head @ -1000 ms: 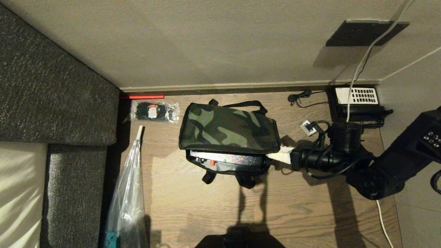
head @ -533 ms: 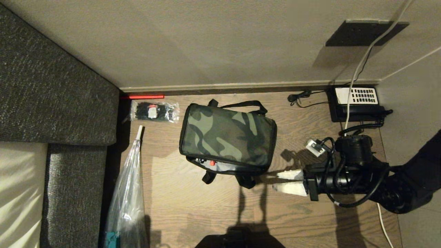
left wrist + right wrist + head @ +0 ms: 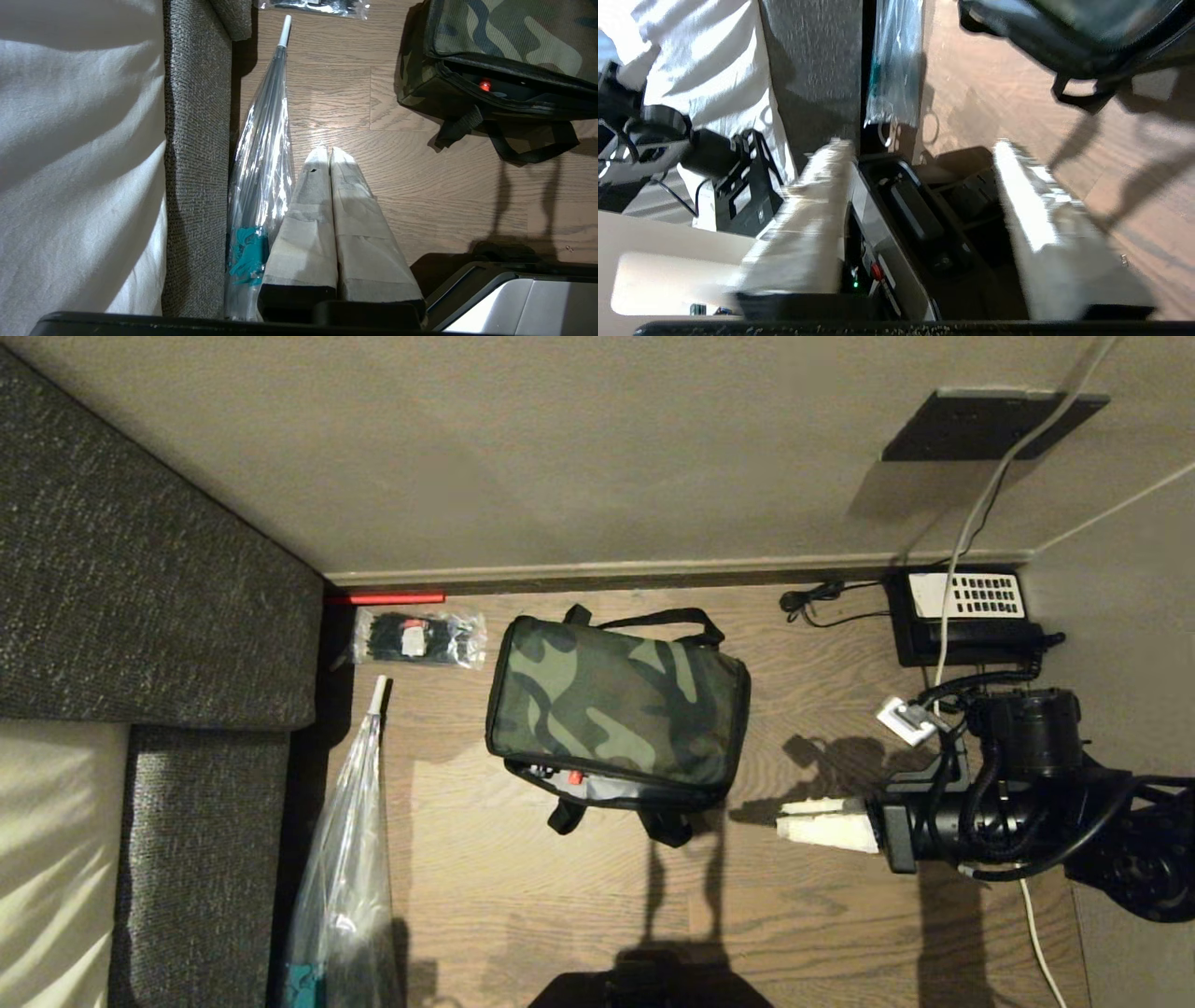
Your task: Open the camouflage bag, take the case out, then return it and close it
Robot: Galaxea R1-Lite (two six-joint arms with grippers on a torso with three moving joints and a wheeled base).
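Wood-grain flooring (image 3: 523, 859) is running from the robot's base to the pale wall, with a grey sofa (image 3: 140, 616) along one side. Nearest the robot, the left gripper (image 3: 329, 154) is hanging low beside a clear folded umbrella (image 3: 264, 154), its taped fingers pressed together and holding nothing. Farther out, the right gripper (image 3: 782, 819) is reaching in level from the bag's right, its white fingers (image 3: 817, 200) standing apart and empty, clear of the bag. The camouflage bag (image 3: 616, 705) is sitting mid-floor with its lid lying down over the body, the near edge slightly gaping; the case cannot be made out inside. Beyond the bag, a packet of black ties (image 3: 420, 639) is lying to its left, and a black telephone (image 3: 966, 607) to its right by the wall.
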